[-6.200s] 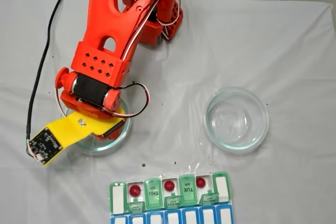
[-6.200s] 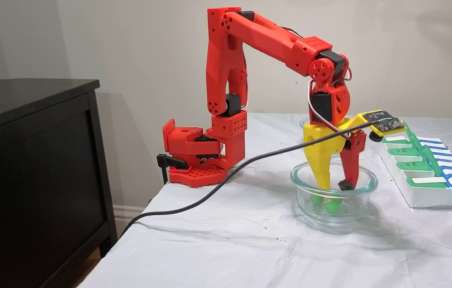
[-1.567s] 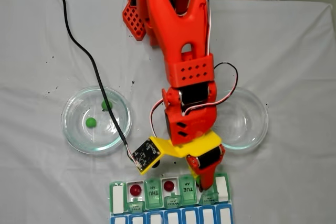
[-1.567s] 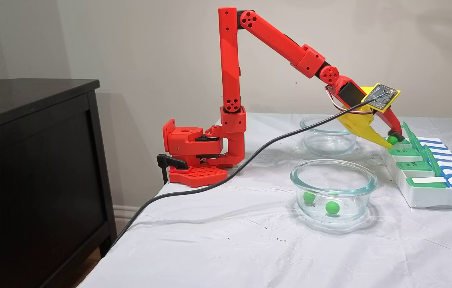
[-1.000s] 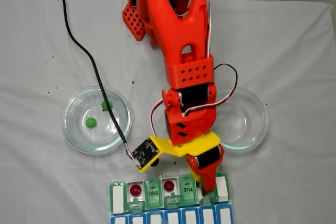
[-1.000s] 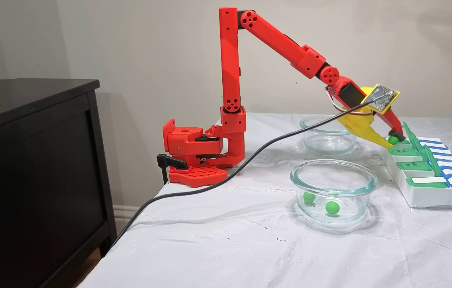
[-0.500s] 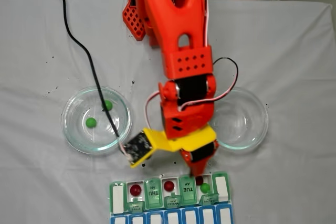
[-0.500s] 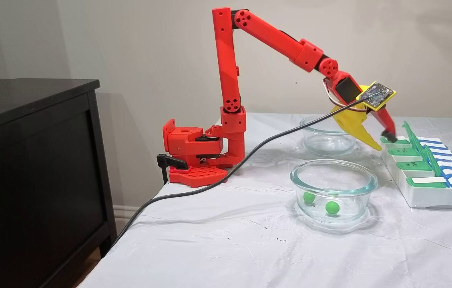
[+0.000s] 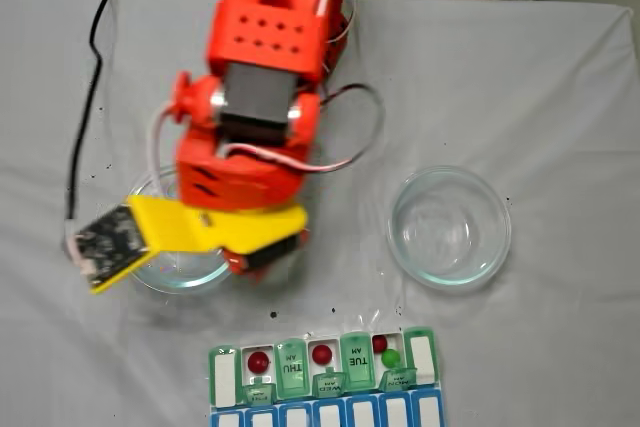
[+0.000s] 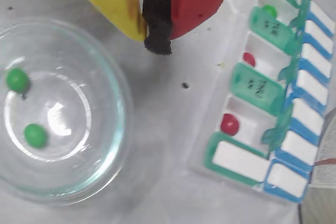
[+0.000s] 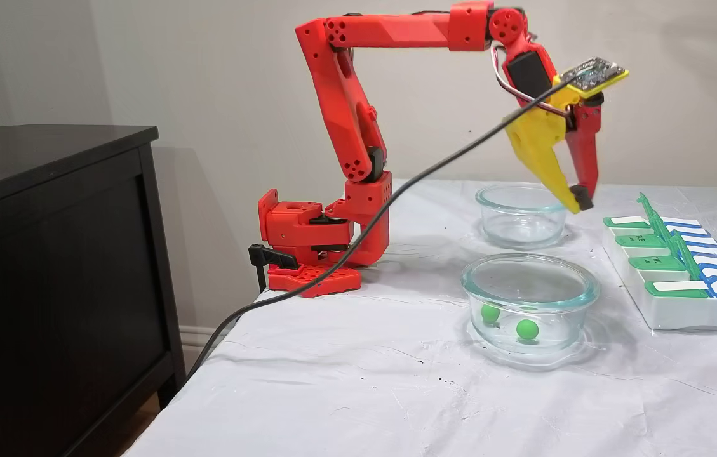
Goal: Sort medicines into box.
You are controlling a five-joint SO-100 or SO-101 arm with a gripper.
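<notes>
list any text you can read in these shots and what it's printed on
"THU AM": on a closed green lid of the pill organizer, upside down in a fixed view.
"TUE AM": on another closed green lid of the same row, also upside down.
Small print on the raised green lids: too small to read.
Lids in the wrist view: print blurred, unreadable.
Circuit board on the arm: no readable marking.

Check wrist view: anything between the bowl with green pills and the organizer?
Only bare white cloth with a dark speck lies between the bowl and the organizer.
</notes>
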